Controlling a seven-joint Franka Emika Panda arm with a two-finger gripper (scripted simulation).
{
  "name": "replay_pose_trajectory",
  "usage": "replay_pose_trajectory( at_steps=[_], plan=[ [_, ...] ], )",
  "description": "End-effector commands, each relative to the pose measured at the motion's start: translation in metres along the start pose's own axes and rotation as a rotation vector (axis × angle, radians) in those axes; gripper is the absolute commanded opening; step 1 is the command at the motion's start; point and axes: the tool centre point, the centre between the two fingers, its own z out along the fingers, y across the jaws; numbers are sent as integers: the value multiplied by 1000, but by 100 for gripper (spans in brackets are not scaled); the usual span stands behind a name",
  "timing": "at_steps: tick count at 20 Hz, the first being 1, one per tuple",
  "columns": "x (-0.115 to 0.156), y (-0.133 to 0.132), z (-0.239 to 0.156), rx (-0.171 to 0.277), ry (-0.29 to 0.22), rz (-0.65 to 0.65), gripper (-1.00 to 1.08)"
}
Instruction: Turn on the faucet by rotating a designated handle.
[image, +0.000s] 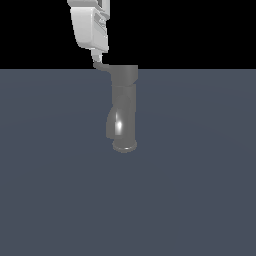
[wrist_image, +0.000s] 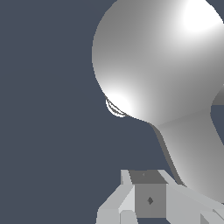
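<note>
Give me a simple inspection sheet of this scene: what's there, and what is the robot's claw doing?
Surface: flat, plain blue-grey floor.
Faucet: glossy grey, upright on a round base, short curved spout low down, darker cap on top.
Handle: broad, flat lever sticking out of the cap toward the exterior view's left.
Clutter: nothing seen.
Gripper: white, directly above the handle's outer end, apparently touching it; whether open or shut cannot be told.
Cables: nothing seen.
Surroundings: black background beyond the floor.

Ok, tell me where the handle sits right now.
In the exterior view the handle juts from the dark cap atop the faucet toward that view's left, near the horizon line, directly beneath the gripper.
</note>
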Motion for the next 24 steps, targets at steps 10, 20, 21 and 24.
replay_pose_trajectory(
  at_steps=[10,20,21,24],
  plan=[
    [1,26,0,-3,3,-4,-100],
    [16,54,-1,-6,2,-3,-100],
    [17,57,-1,-7,2,-3,-100],
    [21,66,-1,-7,2,-3,-100]
  ],
)
